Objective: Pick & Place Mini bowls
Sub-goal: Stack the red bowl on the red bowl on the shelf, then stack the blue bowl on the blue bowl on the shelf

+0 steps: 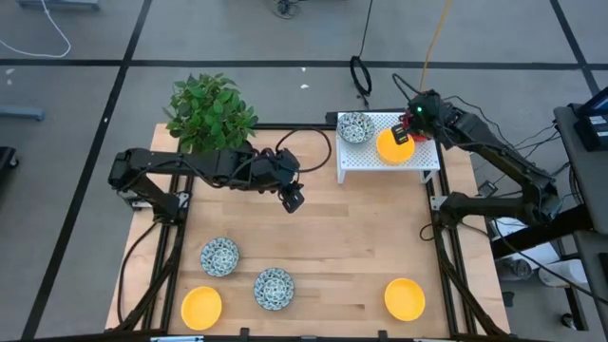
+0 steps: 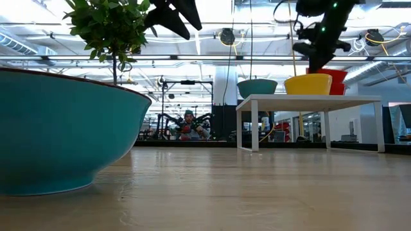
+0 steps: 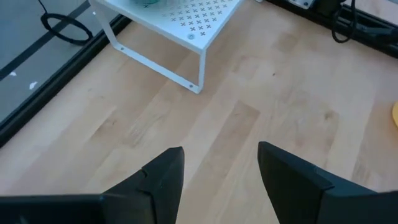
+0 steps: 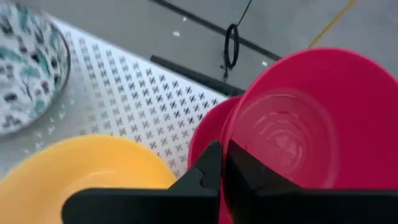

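Right gripper [image 4: 219,163] is pinched on the rim of a red bowl [image 4: 298,124] above the white rack [image 1: 366,157], beside a yellow bowl [image 1: 395,145]. Thin rim grip may slip or knock the yellow one. Left gripper [image 3: 221,168] hangs mid-table, fingers apart, empty.

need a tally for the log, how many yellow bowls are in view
3. One yellow bowl sits on the white shelf below the right gripper; one at the table's near left corner; one near right. Others may be hidden.
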Controlling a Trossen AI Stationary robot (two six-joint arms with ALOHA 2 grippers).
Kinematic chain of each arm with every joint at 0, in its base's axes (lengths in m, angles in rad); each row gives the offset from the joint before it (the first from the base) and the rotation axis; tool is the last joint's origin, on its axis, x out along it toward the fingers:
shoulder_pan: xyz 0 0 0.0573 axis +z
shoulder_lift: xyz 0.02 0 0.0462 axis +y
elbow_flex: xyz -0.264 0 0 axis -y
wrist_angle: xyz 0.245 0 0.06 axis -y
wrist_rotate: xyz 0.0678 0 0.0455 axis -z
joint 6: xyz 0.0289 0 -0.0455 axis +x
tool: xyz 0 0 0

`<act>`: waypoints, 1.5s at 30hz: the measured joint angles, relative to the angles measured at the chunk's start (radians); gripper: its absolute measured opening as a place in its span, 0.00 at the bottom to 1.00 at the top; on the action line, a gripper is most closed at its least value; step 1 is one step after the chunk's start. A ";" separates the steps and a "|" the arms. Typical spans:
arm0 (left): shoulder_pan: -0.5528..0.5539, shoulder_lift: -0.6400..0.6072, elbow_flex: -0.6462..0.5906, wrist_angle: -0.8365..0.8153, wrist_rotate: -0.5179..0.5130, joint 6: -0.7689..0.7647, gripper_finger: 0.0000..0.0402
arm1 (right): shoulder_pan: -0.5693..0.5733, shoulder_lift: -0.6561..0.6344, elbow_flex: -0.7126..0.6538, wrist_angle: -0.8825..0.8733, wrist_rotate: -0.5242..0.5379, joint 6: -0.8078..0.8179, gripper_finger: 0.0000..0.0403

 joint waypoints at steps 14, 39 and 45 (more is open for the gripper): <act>0.004 0.000 0.000 -0.003 0.004 0.003 0.52 | -0.014 0.018 -0.044 0.054 -0.001 -0.013 0.05; -0.133 0.000 0.000 -0.142 0.424 -0.345 0.52 | 0.020 -0.144 -0.044 0.172 -0.005 -0.102 0.41; -0.288 0.000 -0.015 -0.286 0.342 -0.676 0.52 | 0.045 -0.191 -0.044 0.181 -0.045 -0.124 0.40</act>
